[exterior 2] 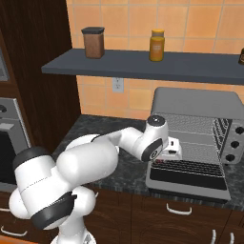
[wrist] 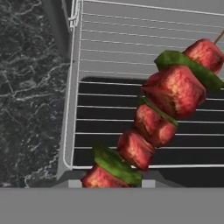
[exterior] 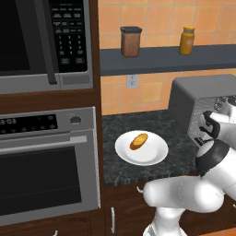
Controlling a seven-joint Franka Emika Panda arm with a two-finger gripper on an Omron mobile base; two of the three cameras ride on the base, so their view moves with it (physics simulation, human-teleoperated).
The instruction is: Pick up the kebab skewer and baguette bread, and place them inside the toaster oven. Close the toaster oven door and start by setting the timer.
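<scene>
My gripper (exterior 2: pixel 174 147) is shut on the kebab skewer (wrist: pixel 159 116), a stick of red meat chunks with green pepper pieces. It holds the skewer just above the wire rack (wrist: pixel 131 52) at the mouth of the toaster oven (exterior 2: pixel 195 102). The toaster oven door (exterior 2: pixel 188 180) is folded down flat onto the counter, dark glass up. The toaster oven's knobs (exterior 2: pixel 233 143) run down its right side. The baguette bread (exterior: pixel 138 141) lies on a white plate (exterior: pixel 154 156) on the dark counter, left of the toaster oven (exterior: pixel 198 97).
A black-panelled microwave (exterior: pixel 41 41) sits above a steel wall oven (exterior: pixel 46 161) at the left. A grey shelf (exterior 2: pixel 143 69) over the counter carries a brown jar (exterior 2: pixel 93 43) and a yellow jar (exterior 2: pixel 157 45). Dark marble counter (wrist: pixel 30 87) lies left of the open door.
</scene>
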